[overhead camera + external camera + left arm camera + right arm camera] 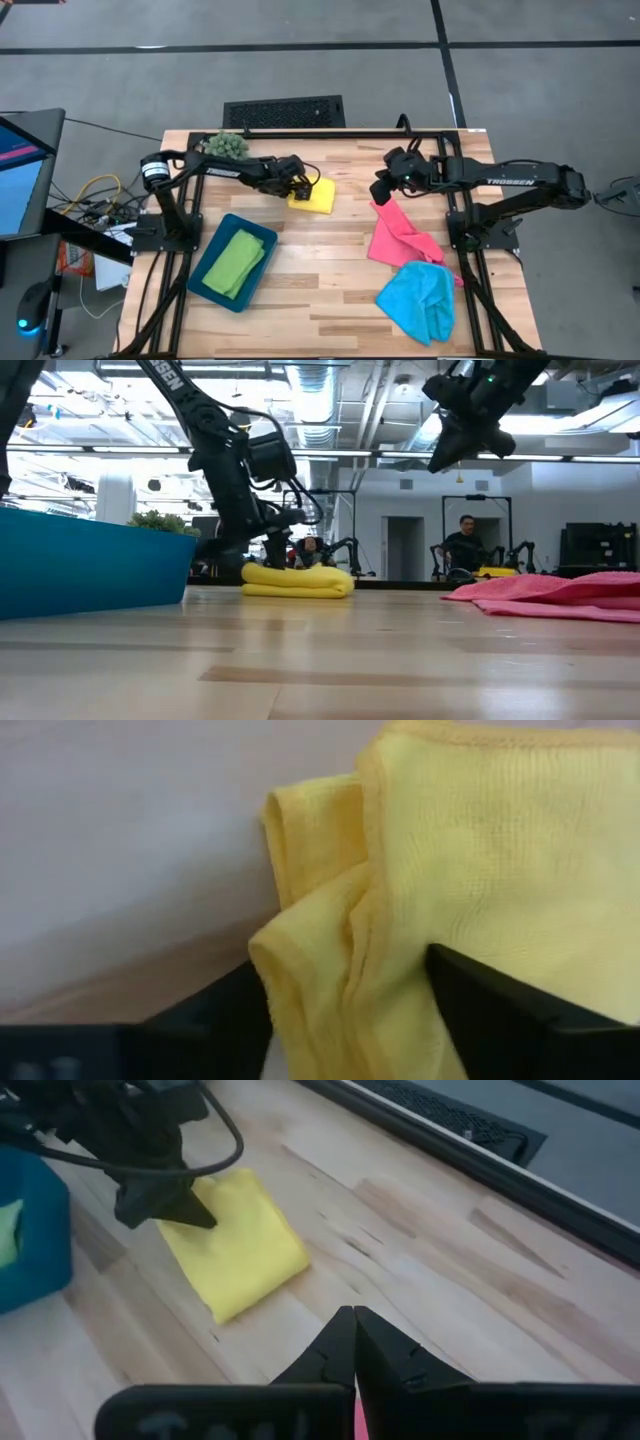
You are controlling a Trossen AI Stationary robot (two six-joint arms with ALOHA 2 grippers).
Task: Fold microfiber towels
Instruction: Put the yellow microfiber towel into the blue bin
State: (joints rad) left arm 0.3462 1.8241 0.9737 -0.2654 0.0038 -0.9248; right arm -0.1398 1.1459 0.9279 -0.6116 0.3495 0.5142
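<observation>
Lying folded on the counter (300, 290) toward its far side, the yellow towel (316, 195) has the left gripper (301, 188) at its near-left edge, fingers spread apart with a bunched fold of the cloth standing between them in the left wrist view; the risk I see is that the gripper catches only some of the layers as it closes on this fold, dragging them open and spoiling the fold. The green towel (236, 262) lies folded in the blue tray (208, 262) just in front of that arm. The pink towel (397, 236) sprawls unfolded on the right, with one corner reaching up toward the right gripper (381, 190), which hangs above the counter with its fingers pressed together; whether cloth is pinched there I cannot tell, and a thin pinch could slip. The light blue towel (418, 300) lies crumpled, touching the pink one, so lifting either may tug the other
</observation>
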